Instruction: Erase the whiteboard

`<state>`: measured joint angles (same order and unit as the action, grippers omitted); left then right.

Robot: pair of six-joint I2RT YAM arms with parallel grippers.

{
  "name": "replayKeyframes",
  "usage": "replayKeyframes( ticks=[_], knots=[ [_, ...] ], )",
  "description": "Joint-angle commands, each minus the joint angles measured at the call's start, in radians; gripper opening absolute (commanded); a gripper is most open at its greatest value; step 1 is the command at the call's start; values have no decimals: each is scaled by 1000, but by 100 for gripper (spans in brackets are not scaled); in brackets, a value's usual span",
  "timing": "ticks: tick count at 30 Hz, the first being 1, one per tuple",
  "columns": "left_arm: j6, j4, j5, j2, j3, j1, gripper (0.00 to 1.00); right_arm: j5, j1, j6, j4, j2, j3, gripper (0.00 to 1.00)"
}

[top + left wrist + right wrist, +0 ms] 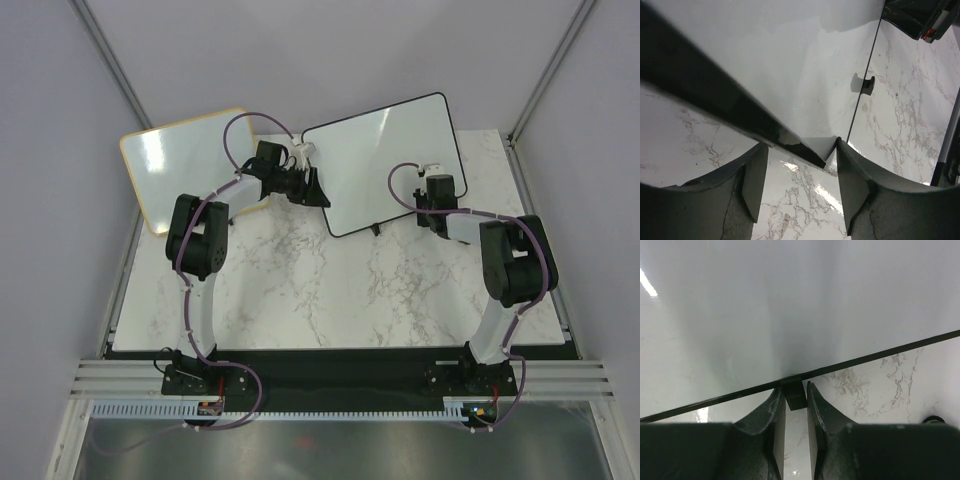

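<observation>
Both grippers at the whiteboard (385, 165): right clamped, left spread.

We see the black-framed whiteboard on the far side of the marble table (330, 290), right of centre, with the wood-framed board (185, 165) to its left and not touching it. Our left gripper (801, 150) is at the board's left edge, jaws wide apart. A corner of the frame sits between them, and we can't confirm any pinch. Our right gripper (795, 390) is at the near edge, jaws narrow and closed on a small black foot (794, 396) under the frame. The other foot (867, 85) shows in the left wrist view.
</observation>
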<state>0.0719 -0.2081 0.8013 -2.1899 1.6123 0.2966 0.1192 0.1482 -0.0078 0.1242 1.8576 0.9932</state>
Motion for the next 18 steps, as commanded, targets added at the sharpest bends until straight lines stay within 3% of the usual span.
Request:
replayKeyframes(
  ticks=[1,10,18],
  knots=[
    [-53,-33,-30,53,-12,4,64,37,2,68,-34,-17,-36,0],
    [-69,-42,-57,78,-15,4,69,145,5,114,-99,-28,-27,0],
    [-107,-66,-73,104,-14,3,72,125,16,114,-188,-17,25,0]
  ],
)
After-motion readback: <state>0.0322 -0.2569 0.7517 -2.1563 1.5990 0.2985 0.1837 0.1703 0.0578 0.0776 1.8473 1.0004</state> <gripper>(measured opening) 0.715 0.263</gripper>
